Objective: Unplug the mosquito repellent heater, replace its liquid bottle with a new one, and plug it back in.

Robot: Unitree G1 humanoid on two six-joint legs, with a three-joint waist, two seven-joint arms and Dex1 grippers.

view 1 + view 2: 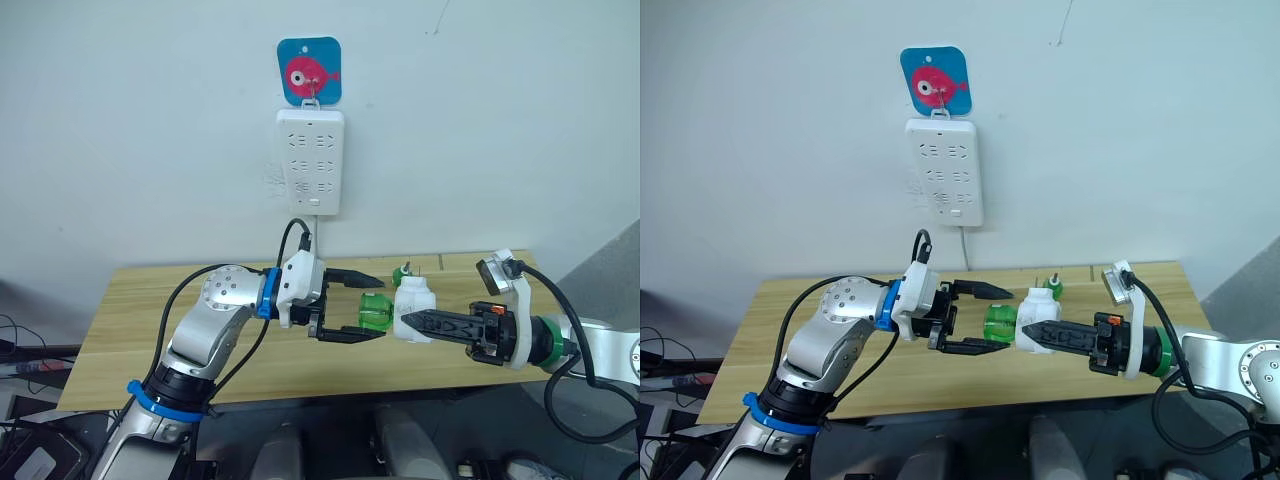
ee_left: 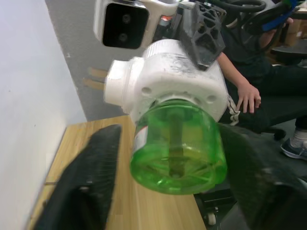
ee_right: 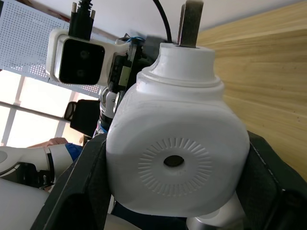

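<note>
Left eye view: right pincer clamps heater above worktop; left pincer, spread wide, should close squarely on green bottle before twisting.

A long white power strip hangs on the pale wall beneath a blue square hook plate with a pink fish. Below stands a light wooden bench. A small green object, perhaps a bottle, rests on it.

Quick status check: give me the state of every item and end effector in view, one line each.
Mosquito repellent heater: unplugged, held by right end effector.
Green bottle: attached to heater.
Left end effector: open around green bottle.
Right end effector: shut on heater.
Power strip: on wall, sockets free.
</note>
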